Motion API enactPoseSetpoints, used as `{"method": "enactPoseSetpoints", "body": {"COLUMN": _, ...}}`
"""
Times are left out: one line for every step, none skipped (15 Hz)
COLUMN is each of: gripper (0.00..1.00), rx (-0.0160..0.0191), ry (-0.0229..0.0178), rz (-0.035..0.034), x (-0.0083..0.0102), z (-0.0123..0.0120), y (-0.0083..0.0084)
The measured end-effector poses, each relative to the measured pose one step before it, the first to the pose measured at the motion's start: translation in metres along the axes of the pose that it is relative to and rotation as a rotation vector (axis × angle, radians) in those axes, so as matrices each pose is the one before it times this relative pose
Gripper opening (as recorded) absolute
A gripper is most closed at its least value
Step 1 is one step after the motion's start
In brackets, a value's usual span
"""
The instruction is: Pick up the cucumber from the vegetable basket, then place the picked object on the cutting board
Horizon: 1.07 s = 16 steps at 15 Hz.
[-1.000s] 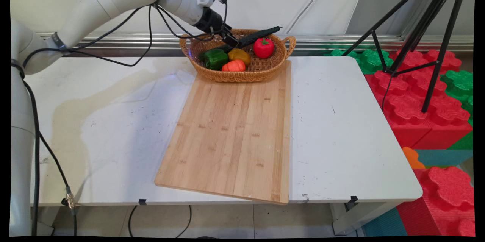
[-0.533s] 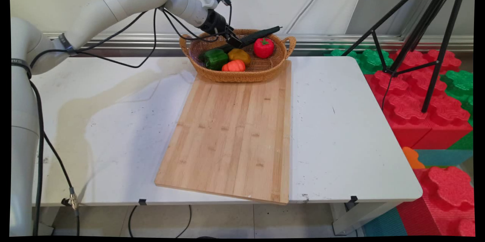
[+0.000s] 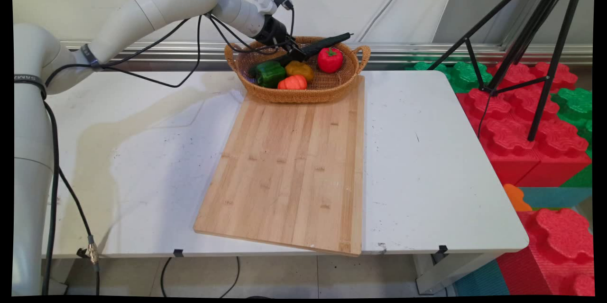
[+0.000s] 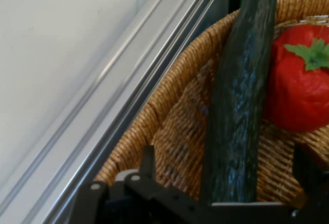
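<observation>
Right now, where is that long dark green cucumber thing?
The cucumber lies slantwise in the wicker basket at the table's far edge, its tip poking over the back rim, between the gripper and the red pepper.

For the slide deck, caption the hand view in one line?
Gripper open astride a dark green cucumber in the wicker basket, red pepper alongside.

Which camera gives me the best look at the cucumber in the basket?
The hand view: the cucumber fills the frame's middle, running between the gripper fingers beside the red pepper. The main view shows it whole but small, lying across the basket with one end over the rim.
</observation>
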Motion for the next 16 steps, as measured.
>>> {"method": "enactPoseSetpoints", "body": {"gripper": 1.00, "rx": -0.00102, "ry": -0.00090, "rz": -0.00298, "x": -0.00042, "z": 0.00113, "y": 0.00030}}
{"method": "enactPoseSetpoints", "body": {"gripper": 1.00, "rx": -0.00081, "ry": -0.00022, "rz": -0.00222, "x": -0.00020, "z": 0.00080, "y": 0.00025}}
{"method": "enactPoseSetpoints", "body": {"gripper": 0.00, "rx": -0.00064, "ry": -0.00010, "rz": -0.00179, "x": -0.00018, "z": 0.00073, "y": 0.00016}}
{"method": "enactPoseSetpoints", "body": {"gripper": 0.00, "rx": -0.00031, "ry": 0.00083, "rz": -0.00265, "x": -0.00008, "z": 0.00103, "y": 0.00012}}
{"method": "enactPoseSetpoints", "body": {"gripper": 0.00, "rx": 0.00056, "ry": 0.00107, "rz": -0.00206, "x": 0.00015, "z": 0.00032, "y": -0.00018}}
{"method": "enactPoseSetpoints", "body": {"gripper": 0.00, "rx": 0.00075, "ry": 0.00113, "rz": -0.00182, "x": 0.00012, "z": 0.00029, "y": -0.00020}}
{"method": "enactPoseSetpoints", "body": {"gripper": 0.00, "rx": 0.00080, "ry": 0.00127, "rz": -0.00140, "x": 0.00013, "z": 0.00003, "y": -0.00026}}
{"method": "enactPoseSetpoints", "body": {"gripper": 0.00, "rx": 0.00060, "ry": 0.00093, "rz": -0.00120, "x": 0.00008, "z": -0.00003, "y": -0.00022}}
{"method": "enactPoseSetpoints", "body": {"gripper": 0.00, "rx": 0.00018, "ry": 0.00071, "rz": -0.00067, "x": 0.00005, "z": -0.00008, "y": -0.00008}}
{"method": "enactPoseSetpoints", "body": {"gripper": 0.00, "rx": 0.00069, "ry": 0.00163, "rz": -0.00152, "x": 0.00005, "z": -0.00072, "y": -0.00040}}
{"method": "enactPoseSetpoints", "body": {"gripper": 0.00, "rx": 0.00015, "ry": 0.00168, "rz": -0.00173, "x": 0.00011, "z": -0.00075, "y": -0.00023}}
{"method": "enactPoseSetpoints", "body": {"gripper": 0.00, "rx": -0.00033, "ry": 0.00244, "rz": -0.00155, "x": 0.00043, "z": -0.00087, "y": -0.00006}}
{"method": "enactPoseSetpoints", "body": {"gripper": 0.00, "rx": -0.00021, "ry": 0.00150, "rz": -0.00068, "x": 0.00002, "z": -0.00110, "y": -0.00012}}
{"method": "enactPoseSetpoints", "body": {"gripper": 0.00, "rx": -0.00030, "ry": 0.00199, "rz": -0.00096, "x": -0.00005, "z": -0.00157, "y": -0.00017}}
{"method": "enactPoseSetpoints", "body": {"gripper": 0.00, "rx": -0.00063, "ry": 0.00176, "rz": -0.00098, "x": 0.00006, "z": -0.00131, "y": -0.00009}}
{"method": "enactPoseSetpoints", "body": {"gripper": 0.00, "rx": -0.00137, "ry": 0.00248, "rz": -0.00084, "x": -0.00002, "z": -0.00245, "y": -0.00005}}
